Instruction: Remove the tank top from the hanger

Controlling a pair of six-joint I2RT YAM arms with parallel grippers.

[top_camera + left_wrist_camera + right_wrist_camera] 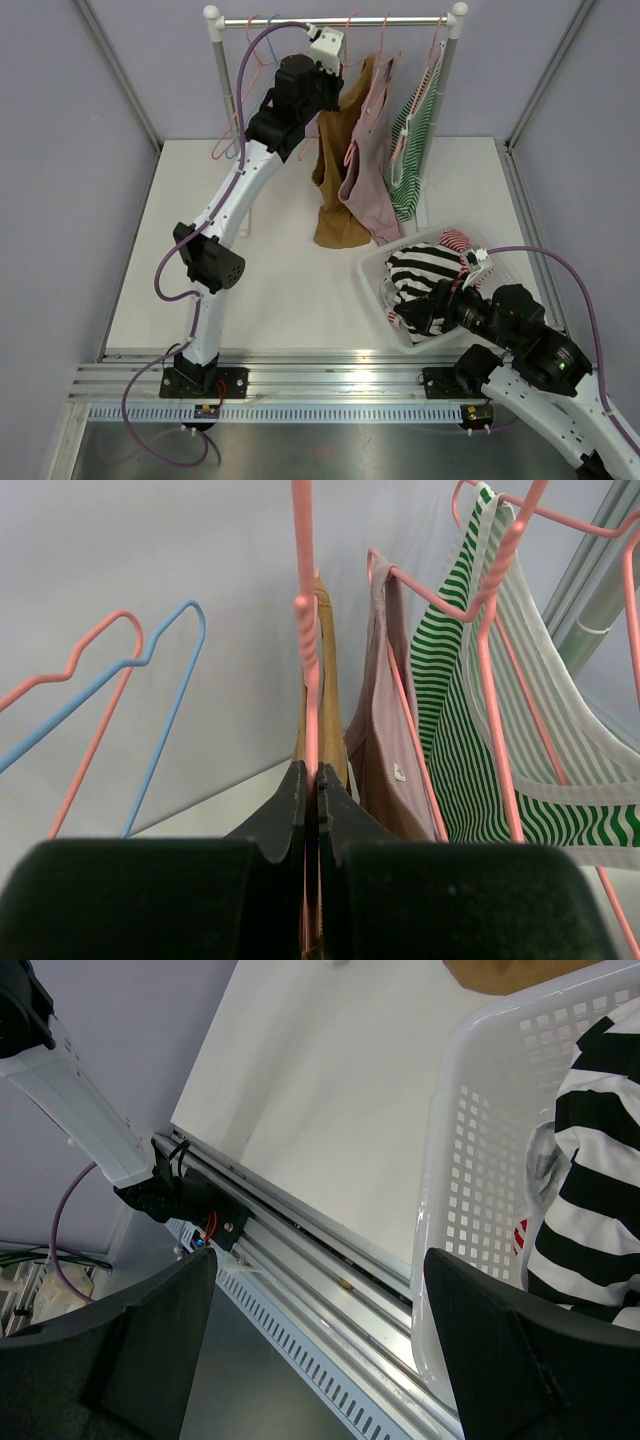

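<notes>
We see the left gripper point(310, 780) raised to the clothes rail point(330, 20), which spans the far edge of the table point(270, 280). Its jaws are pressed together, and the thin wire of a pink hanger point(303, 600) is pinched between them. That hanger carries the mustard-brown tank top point(338, 190), which hangs near the middle of the rail, directly behind the closed fingers in the left wrist view. Its lower hem is draped down to the table surface.

Just to its right on the rail hang a dusty-pink ribbed top point(368, 150) and then, toward the rail's right end, a green-and-white striped top point(410, 160), each on its own pink wire hanger. Toward the rail's left end hang two bare hangers, one pink point(95, 670) and one blue point(170, 700).

The right gripper point(320, 1300) has its jaws spread wide and holds nothing. It hovers at the near left edge of the white plastic basket point(480, 1160), which sits by the near right corner of the table. In the basket lies a black-and-white striped garment point(415, 270). A bit of red-and-white striped cloth point(457, 238) shows at the basket's far edge.
</notes>
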